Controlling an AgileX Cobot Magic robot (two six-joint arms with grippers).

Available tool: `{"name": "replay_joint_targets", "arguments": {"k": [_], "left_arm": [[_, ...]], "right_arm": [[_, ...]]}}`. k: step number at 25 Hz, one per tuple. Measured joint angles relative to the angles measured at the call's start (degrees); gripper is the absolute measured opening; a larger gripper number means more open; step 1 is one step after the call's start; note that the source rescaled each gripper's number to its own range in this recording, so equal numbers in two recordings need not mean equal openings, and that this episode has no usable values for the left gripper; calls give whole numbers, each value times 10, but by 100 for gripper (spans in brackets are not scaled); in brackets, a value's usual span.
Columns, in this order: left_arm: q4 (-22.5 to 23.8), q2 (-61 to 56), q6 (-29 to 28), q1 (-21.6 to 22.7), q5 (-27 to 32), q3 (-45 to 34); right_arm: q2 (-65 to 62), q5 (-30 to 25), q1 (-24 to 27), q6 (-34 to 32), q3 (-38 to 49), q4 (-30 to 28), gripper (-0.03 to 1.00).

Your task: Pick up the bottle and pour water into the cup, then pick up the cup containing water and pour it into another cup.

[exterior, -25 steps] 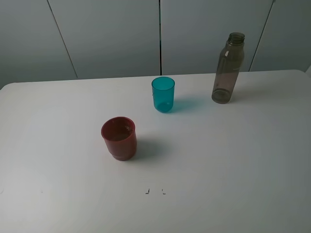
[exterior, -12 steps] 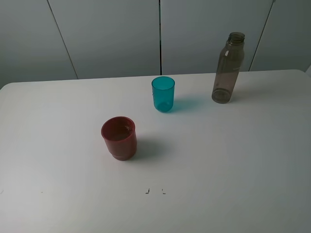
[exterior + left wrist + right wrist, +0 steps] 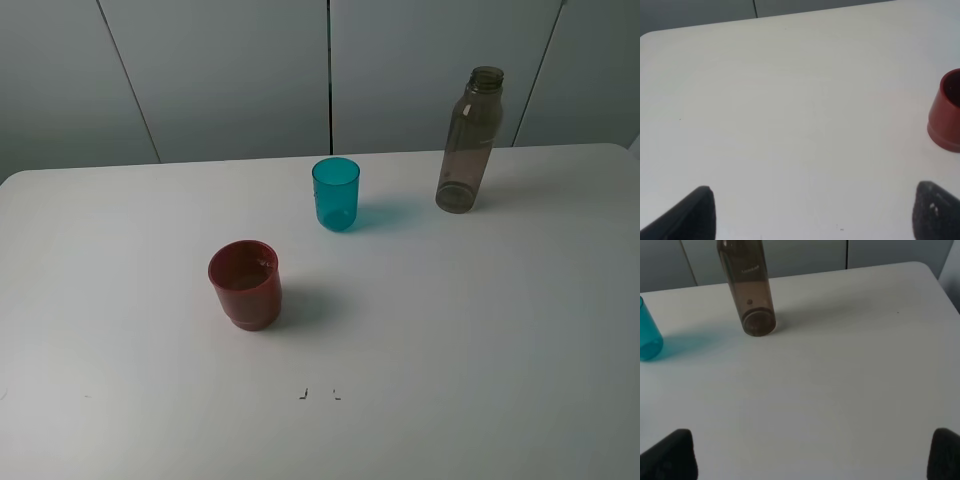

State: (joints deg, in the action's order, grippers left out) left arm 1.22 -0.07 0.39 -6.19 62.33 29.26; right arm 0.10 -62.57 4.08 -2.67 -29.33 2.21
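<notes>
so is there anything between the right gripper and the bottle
No. In the right wrist view only bare white table lies between the open right gripper and the bottle; the teal cup stands off to the side.

The exterior high view looks down at a slant from the near side of the white table (image 3: 480, 340) toward the grey wall panels (image 3: 230, 75), taking in the whole working area.

The left wrist view sits low over the table, facing the far edge; the red cup (image 3: 946, 112) lies at its margin.

The right wrist view is likewise low, facing the bottle (image 3: 747, 287) and the teal cup (image 3: 647, 337).

Each wrist view overlaps the exterior view; the two wrist views share only table surface.
</notes>
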Motion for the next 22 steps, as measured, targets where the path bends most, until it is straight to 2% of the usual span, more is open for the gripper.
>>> {"name": "replay_joint_targets", "arguments": {"k": [22], "left_arm": [[0,0,0,0,0,0]], "right_arm": [[0,0,7,0,0,0,100]]}}
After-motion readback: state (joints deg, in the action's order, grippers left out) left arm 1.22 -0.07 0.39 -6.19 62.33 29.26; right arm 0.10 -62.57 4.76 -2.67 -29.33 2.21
